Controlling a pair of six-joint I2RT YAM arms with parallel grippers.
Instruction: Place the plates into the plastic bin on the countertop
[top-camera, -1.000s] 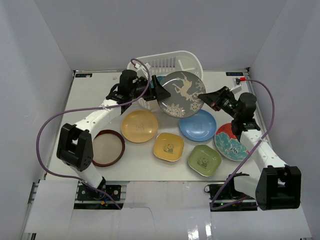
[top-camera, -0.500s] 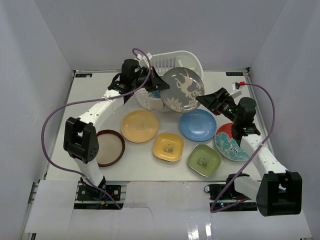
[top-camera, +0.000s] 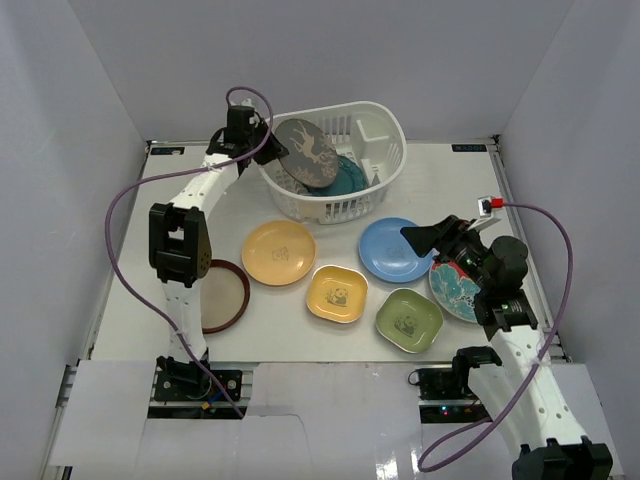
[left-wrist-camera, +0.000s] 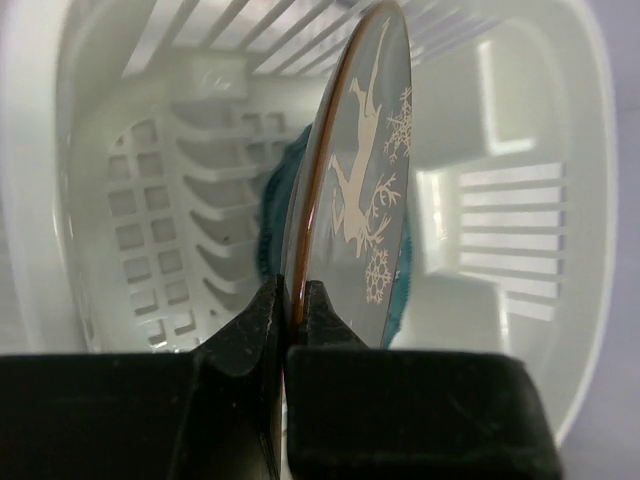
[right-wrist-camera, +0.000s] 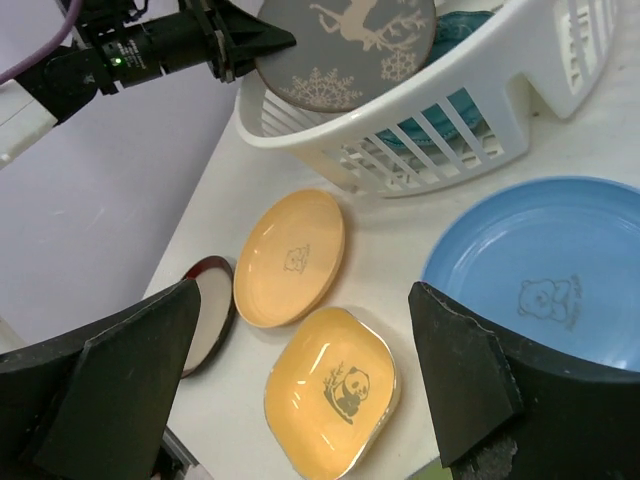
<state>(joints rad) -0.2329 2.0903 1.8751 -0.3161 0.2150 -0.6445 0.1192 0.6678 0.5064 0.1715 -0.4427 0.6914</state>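
My left gripper (top-camera: 272, 145) (left-wrist-camera: 290, 300) is shut on the rim of the dark grey deer-patterned plate (top-camera: 305, 153) (left-wrist-camera: 365, 190) (right-wrist-camera: 345, 45). It holds the plate on edge inside the plastic bin (top-camera: 340, 208) (left-wrist-camera: 150, 200) (right-wrist-camera: 400, 130), above a teal plate (top-camera: 350, 175) (left-wrist-camera: 268, 220). My right gripper (top-camera: 425, 235) (right-wrist-camera: 303, 290) is open and empty above the countertop (top-camera: 181, 172), near the blue plate (top-camera: 395, 249) (right-wrist-camera: 540, 280). The round orange plate (top-camera: 279, 252), yellow panda plate (top-camera: 337, 293), green plate (top-camera: 409, 319), brown-rimmed plate (top-camera: 215, 295) and floral plate (top-camera: 455, 290) lie flat.
White walls enclose the countertop on three sides. A purple cable (top-camera: 120, 200) loops from the left arm over the left side. The right arm lies over part of the floral plate.
The right gripper has let go of the grey plate, opened and drawn back to the near right. The left gripper has shut on the plate and carried it back into the bin.
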